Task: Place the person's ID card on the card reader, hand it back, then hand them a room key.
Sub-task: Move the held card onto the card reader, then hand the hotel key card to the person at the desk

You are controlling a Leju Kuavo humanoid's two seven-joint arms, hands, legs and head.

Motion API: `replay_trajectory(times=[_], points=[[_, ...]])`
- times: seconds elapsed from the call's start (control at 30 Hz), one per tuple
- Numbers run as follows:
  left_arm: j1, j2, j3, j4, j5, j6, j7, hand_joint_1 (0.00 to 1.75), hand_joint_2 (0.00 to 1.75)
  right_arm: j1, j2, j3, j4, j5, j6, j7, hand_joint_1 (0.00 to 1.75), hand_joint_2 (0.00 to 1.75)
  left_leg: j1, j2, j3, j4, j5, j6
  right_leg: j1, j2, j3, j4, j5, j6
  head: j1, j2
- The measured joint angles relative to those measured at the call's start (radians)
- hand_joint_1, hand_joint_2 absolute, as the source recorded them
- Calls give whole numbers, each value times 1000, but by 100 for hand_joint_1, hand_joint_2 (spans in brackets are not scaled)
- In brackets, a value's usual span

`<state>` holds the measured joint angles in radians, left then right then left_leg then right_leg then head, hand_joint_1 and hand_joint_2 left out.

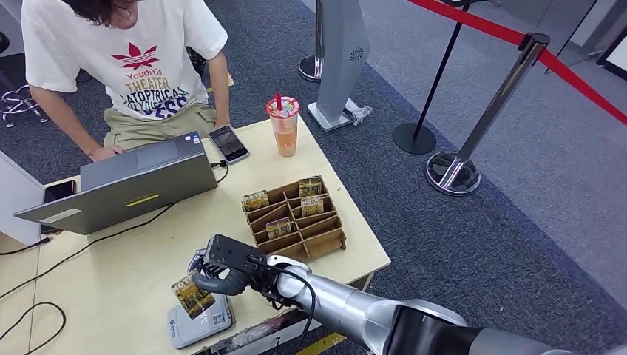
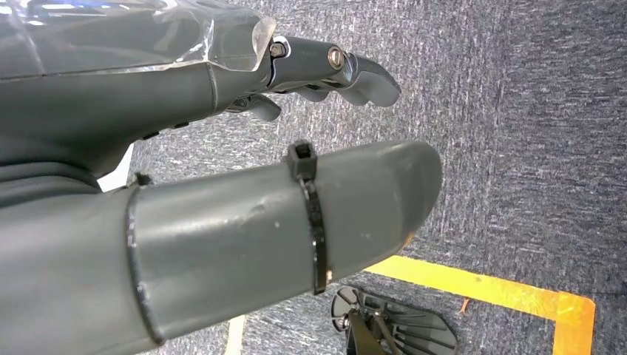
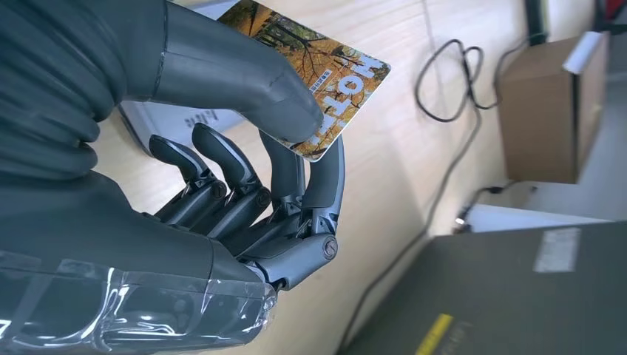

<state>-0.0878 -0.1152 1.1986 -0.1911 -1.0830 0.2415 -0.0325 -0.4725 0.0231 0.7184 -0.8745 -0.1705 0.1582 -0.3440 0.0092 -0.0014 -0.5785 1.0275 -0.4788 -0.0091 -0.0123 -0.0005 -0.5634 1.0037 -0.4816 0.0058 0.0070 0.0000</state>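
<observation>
R hand [image 1: 222, 272] pinches card [image 1: 192, 295] just above card reader [image 1: 198, 327]; wrist cam shows thumb [image 3: 244, 81] on card face. L hand [image 2: 325, 70] holds nothing, fingers loosely curled.

Landmark: card rack [image 1: 294, 218] on the counter [image 1: 133, 274]. Laptop [image 1: 126, 185] left of it, phone [image 1: 228, 143] and drink cup [image 1: 284, 126] behind it, person [image 1: 126, 66] beyond those. Card reader [image 1: 198, 322] at the near-left, with the right hand [image 1: 225, 270] holding a card [image 1: 192, 294] just above it.

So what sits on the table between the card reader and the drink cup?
In the head view, the wooden card organizer lies between the card reader and the drink cup.
</observation>
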Motion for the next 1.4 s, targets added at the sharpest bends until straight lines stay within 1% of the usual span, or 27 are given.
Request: replay_trajectory(times=[0.3, 0.47, 0.6, 0.73, 0.83, 0.93, 1.17, 1.4], points=[[0, -1, 2, 0, 4, 1, -2, 0, 0, 7, -35, -61, -191, -13, -15, -17, 175, 175, 0, 0, 0, 0, 0, 0, 0, 0, 0, 0, 0, 0, 0, 0], [-1, -1, 6, 0, 4, 0, -6, 0, 0, 0, -45, -108, -294, 18, -41, -19, 175, 175, 0, 0, 0, 0, 0, 0, 0, 0, 0, 0, 0, 0, 0, 0], [-2, -3, 6, 0, -5, -1, -11, 0, 0, -42, -47, -150, -339, 37, -58, -3, 175, 175, 0, 0, 0, 0, 0, 0, 0, 0, 0, 0, 0, 0, 0, 0], [-5, -6, 6, 0, -17, -5, -9, 0, 0, -104, -47, -189, -345, 47, -75, 19, 175, 175, 0, 0, 0, 0, 1, 1, 0, 0, 0, 0, 1, 0, 0, 0], [-11, -7, 6, 0, -26, -10, 0, 0, 0, -156, -47, -219, -326, 49, -90, 38, 175, 175, 0, 0, 0, 0, 1, 1, 0, 0, 0, 0, 1, 1, 0, 0], [-17, -8, 6, 0, -30, -11, 6, 0, 0, -218, -47, -245, -274, 55, -103, 49, 175, 175, 0, 0, 0, 0, 1, 1, 0, 0, 0, 0, 2, 1, 0, 0], [-24, -10, 4, 0, -33, -11, 13, 0, 0, -358, -34, -284, -88, 72, -136, 59, 175, 175, 0, 0, 0, 0, 2, 1, 0, 0, 0, 0, 2, 1, 0, 0], [-26, -11, -1, 0, -40, -12, 19, 0, 0, -445, -21, -303, 66, 99, -156, 63, 175, 175, 0, 0, 0, 0, 2, 1, 0, 0, 0, 0, 2, 1, 0, 0]])
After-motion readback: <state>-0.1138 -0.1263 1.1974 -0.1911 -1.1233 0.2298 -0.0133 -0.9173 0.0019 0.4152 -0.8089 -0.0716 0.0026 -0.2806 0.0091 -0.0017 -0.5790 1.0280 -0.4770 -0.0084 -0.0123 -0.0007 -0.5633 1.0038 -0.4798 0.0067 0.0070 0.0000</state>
